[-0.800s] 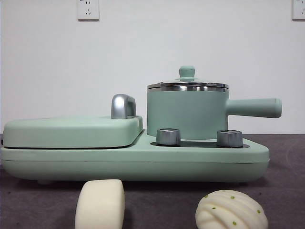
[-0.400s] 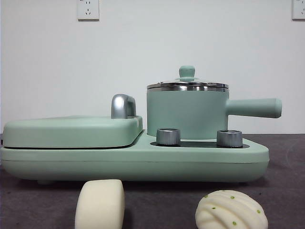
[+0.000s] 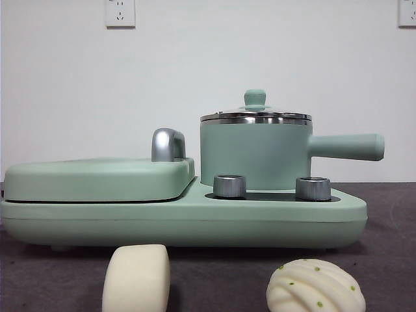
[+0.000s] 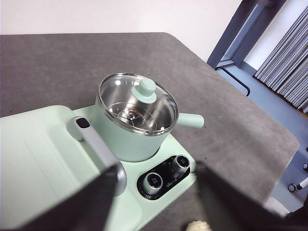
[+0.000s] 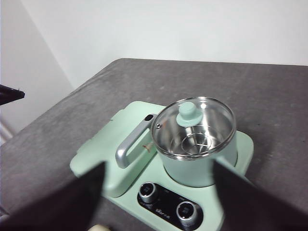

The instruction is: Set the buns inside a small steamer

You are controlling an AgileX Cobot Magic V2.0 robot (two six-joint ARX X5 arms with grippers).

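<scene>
Buns (image 3: 136, 278) lie before lidded steamer (image 3: 255, 153); both tools (image 4: 156, 202) (image 5: 159, 202) apparently released.

My work surface is a dark grey table (image 4: 72, 62) with a matte, textured top. Behind the table stands a plain white wall (image 3: 208, 78). Two white power sockets sit high on that wall, one (image 3: 120, 12) toward its left, one (image 3: 407, 12) at its right edge. Beyond the table's corner hang grey curtains (image 4: 288, 62), above a blue-grey floor (image 4: 269, 106).

Left tool (image 4: 154, 202) and right tool (image 5: 156, 204) aloft, jaws wide apart.
</scene>
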